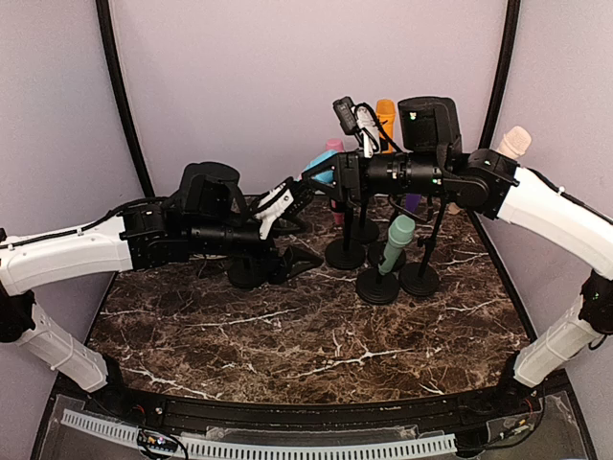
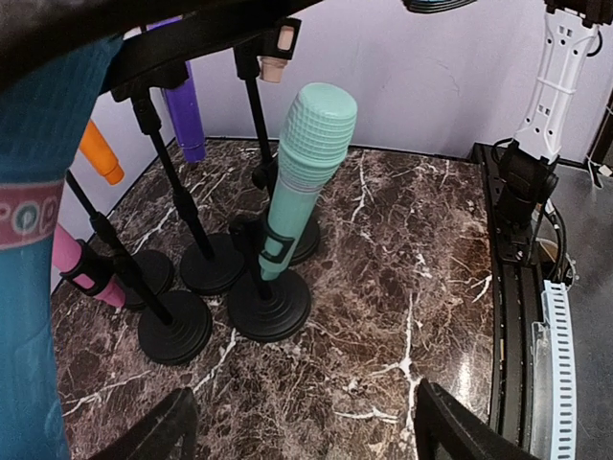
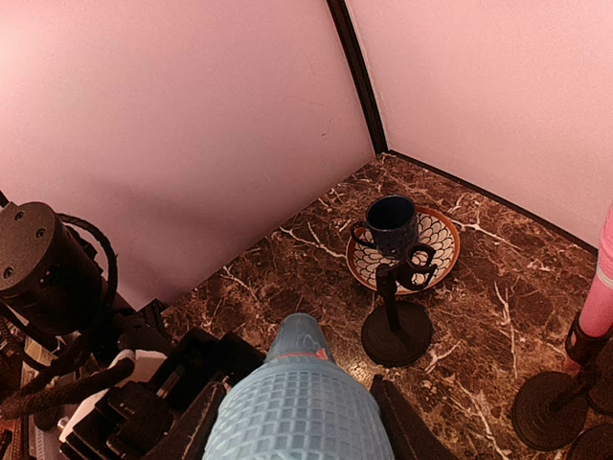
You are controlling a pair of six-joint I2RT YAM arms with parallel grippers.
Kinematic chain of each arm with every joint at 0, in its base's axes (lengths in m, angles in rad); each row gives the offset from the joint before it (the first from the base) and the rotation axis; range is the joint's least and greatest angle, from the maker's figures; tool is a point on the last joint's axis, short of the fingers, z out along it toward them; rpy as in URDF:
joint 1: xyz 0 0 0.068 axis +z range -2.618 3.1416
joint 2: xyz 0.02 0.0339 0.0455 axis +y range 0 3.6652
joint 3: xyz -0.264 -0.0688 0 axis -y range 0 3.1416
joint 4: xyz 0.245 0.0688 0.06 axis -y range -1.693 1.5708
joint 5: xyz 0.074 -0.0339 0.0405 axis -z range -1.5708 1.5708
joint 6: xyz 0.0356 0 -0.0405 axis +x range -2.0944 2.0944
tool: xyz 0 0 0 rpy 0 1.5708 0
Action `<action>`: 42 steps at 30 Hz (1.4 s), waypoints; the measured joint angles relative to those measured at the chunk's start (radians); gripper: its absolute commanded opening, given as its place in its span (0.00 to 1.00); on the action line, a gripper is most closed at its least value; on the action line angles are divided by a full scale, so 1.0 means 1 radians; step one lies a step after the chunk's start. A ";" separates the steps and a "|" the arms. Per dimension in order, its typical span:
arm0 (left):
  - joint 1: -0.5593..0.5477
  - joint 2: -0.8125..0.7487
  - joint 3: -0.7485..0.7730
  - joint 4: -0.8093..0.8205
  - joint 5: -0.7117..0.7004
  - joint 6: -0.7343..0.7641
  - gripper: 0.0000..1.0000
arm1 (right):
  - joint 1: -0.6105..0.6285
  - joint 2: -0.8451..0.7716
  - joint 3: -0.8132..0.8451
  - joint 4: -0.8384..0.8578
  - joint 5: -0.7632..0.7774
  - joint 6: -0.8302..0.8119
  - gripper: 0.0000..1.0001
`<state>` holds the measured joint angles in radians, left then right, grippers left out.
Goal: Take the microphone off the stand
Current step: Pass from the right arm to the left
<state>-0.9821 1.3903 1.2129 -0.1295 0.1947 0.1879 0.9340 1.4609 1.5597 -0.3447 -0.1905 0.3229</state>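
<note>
My right gripper (image 1: 324, 174) is shut on a light blue microphone (image 1: 318, 165), holding it in the air above the table's back middle. In the right wrist view its gridded head (image 3: 299, 414) fills the gap between the fingers. Below it stands a black stand (image 3: 396, 321) whose clip is empty. My left gripper (image 1: 299, 227) hovers just in front of the blue microphone, open, with only marble between its fingers (image 2: 158, 431). The blue microphone (image 2: 29, 249) looms at the left edge of the left wrist view.
A green microphone (image 1: 395, 244) sits in its stand (image 2: 268, 307). Pink (image 2: 81, 268), orange (image 2: 101, 153), purple (image 2: 184, 110) and beige (image 1: 512, 142) microphones are on other stands at the back right. A dark cup (image 3: 391, 225) rests on a patterned saucer (image 3: 442, 240) by the empty stand.
</note>
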 measured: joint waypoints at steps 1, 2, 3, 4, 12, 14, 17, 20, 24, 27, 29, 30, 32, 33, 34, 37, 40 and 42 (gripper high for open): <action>-0.003 0.001 0.002 -0.002 -0.016 0.002 0.78 | 0.001 0.000 0.000 0.004 0.000 0.000 0.45; -0.004 0.001 0.005 -0.002 -0.027 0.002 0.78 | 0.002 0.000 0.000 0.007 0.001 0.000 0.45; -0.006 0.001 0.009 -0.003 -0.040 0.002 0.78 | 0.003 0.000 0.000 0.009 0.002 0.000 0.45; -0.010 0.001 0.012 -0.003 -0.051 0.003 0.78 | 0.004 0.000 0.000 0.009 0.005 0.000 0.45; -0.024 -0.072 0.013 -0.002 -0.058 0.014 0.77 | 0.021 0.000 0.000 -0.012 0.050 0.000 0.45; -0.024 -0.127 0.009 0.001 -0.060 0.014 0.77 | 0.023 0.000 0.000 -0.019 0.057 0.000 0.45; -0.024 -0.205 0.001 0.010 -0.080 0.014 0.77 | 0.023 0.000 0.000 -0.024 0.058 0.000 0.45; -0.024 -0.228 0.002 0.019 -0.114 0.015 0.78 | 0.023 0.000 0.000 -0.024 0.048 0.000 0.45; -0.024 -0.158 0.023 -0.002 -0.151 0.014 0.80 | 0.023 0.000 0.000 -0.023 0.018 0.001 0.45; -0.024 -0.080 0.050 -0.031 -0.164 0.013 0.80 | 0.023 0.000 0.000 -0.023 -0.006 0.001 0.45; -0.024 -0.037 0.067 -0.047 -0.172 0.011 0.76 | 0.023 0.000 0.000 -0.023 -0.020 0.002 0.45; -0.024 -0.026 0.071 -0.051 -0.178 0.010 0.73 | 0.024 0.000 0.000 -0.023 -0.025 0.003 0.45; -0.024 -0.010 0.079 -0.060 -0.191 0.010 0.62 | 0.026 0.000 0.000 -0.023 -0.030 0.004 0.45; -0.024 -0.008 0.080 -0.060 -0.196 0.007 0.58 | 0.027 -0.001 0.000 -0.023 -0.032 0.004 0.45; -0.024 -0.008 0.081 -0.060 -0.202 0.008 0.52 | 0.028 -0.001 0.000 -0.023 -0.034 0.004 0.45; -0.024 -0.008 0.086 -0.059 -0.215 0.006 0.42 | 0.029 -0.002 -0.002 -0.023 -0.037 0.005 0.45; -0.024 -0.008 0.086 -0.059 -0.222 0.005 0.35 | 0.029 -0.006 -0.002 -0.023 -0.038 0.005 0.45; -0.024 -0.008 0.086 -0.059 -0.221 0.010 0.31 | 0.029 -0.007 -0.002 -0.022 -0.037 0.005 0.45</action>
<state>-1.0061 1.3819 1.2991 -0.1883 -0.0265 0.1974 0.9627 1.4536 1.5574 -0.3668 -0.2279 0.3283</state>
